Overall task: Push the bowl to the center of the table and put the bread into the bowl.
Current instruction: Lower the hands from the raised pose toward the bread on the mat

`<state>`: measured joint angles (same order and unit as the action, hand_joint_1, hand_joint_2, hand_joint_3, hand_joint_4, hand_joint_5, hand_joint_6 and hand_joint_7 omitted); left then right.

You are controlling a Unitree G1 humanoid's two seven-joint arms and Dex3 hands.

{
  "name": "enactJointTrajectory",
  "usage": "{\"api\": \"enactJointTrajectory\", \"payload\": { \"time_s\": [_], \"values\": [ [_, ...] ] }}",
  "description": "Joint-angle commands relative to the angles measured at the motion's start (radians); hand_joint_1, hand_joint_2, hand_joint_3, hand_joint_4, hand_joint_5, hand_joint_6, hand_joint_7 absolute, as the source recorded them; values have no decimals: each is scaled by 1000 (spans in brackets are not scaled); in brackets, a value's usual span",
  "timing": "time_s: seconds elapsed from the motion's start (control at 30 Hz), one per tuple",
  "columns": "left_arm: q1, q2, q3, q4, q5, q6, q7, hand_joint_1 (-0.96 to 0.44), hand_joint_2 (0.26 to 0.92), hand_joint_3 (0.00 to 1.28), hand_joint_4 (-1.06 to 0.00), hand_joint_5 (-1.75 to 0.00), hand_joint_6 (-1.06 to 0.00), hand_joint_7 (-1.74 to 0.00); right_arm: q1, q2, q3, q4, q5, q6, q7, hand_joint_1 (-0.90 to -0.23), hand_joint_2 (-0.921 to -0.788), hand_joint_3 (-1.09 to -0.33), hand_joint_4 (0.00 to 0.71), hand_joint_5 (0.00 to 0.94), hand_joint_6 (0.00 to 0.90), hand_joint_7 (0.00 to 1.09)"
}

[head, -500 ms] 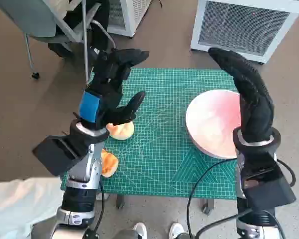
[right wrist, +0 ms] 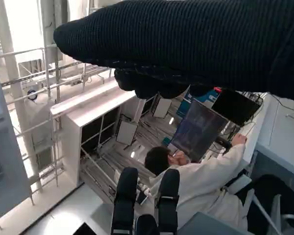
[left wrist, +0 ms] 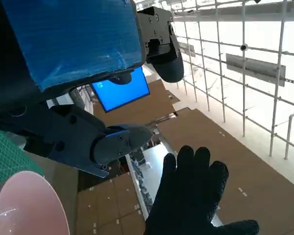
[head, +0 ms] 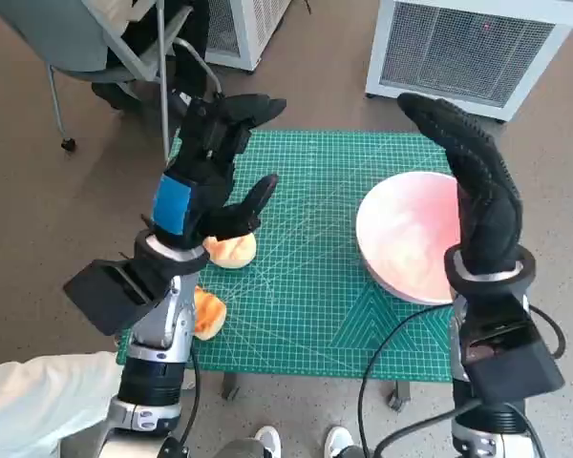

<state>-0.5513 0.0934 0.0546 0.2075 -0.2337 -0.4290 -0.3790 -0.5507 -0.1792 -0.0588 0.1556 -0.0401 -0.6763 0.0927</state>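
Pink shallow bowl (head: 408, 234) at table's right, golden bread (head: 232, 250) left, both hands (head: 210, 176) (head: 477, 186) empty, fingers spread.

no legible text, label or number anywhere

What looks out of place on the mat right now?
The pink bowl sits at the green mat's right side, its rim reaching the edge, not at the center. Two bread pieces lie at the left side: one under the left hand, another beside the left arm. Nothing looks spilled or damaged.
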Motion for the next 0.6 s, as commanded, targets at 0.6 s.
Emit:
{"api": "enactJointTrajectory", "payload": {
  "time_s": [0.6],
  "values": [
    [10,5,4,-13,3,8,7,-310,773,638,1,-861,1,-1041,65,-107,-109,83,121,-61,55,-571,-921,-739,282,0,-1,676]
  ]
}}
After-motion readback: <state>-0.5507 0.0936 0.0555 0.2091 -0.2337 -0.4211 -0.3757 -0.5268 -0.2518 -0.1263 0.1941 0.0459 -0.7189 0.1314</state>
